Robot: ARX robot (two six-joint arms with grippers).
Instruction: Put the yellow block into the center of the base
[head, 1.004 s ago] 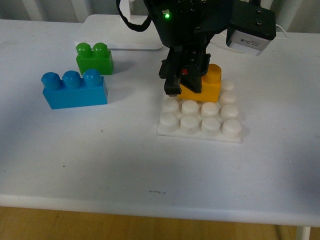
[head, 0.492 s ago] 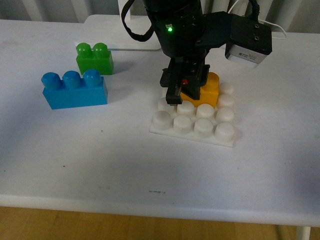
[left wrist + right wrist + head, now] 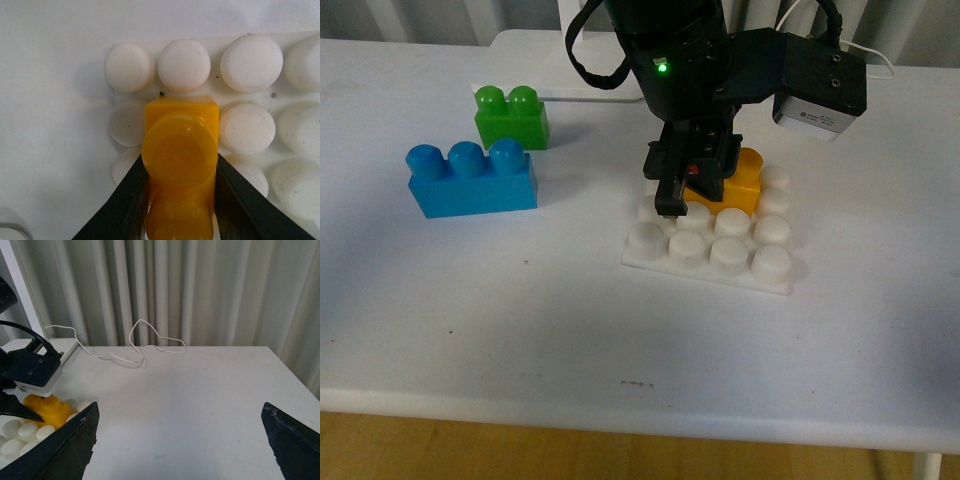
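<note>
The yellow block (image 3: pixel 738 178) sits among the studs of the white base (image 3: pixel 760 262), toward its far middle rows, with my left gripper (image 3: pixel 692 190) shut on it from above. In the left wrist view the black fingers (image 3: pixel 135 195) press both sides of the yellow block (image 3: pixel 180 150), and the base's studs (image 3: pixel 247 62) surround it. How deep the block sits I cannot tell. My right gripper (image 3: pixel 175 440) hangs open over bare table to the right, holding nothing. Its view catches the yellow block (image 3: pixel 47 410) and the base (image 3: pixel 20 432) at the edge.
A blue three-stud brick (image 3: pixel 470 180) and a green two-stud brick (image 3: pixel 510 117) stand to the left of the base. A flat white lamp foot (image 3: pixel 555 75) lies behind them. A white cable (image 3: pixel 140 345) trails along the back by the curtain.
Earlier the base slid a little to the left under the block and the left gripper. Since half a second ago almost nothing has moved.
</note>
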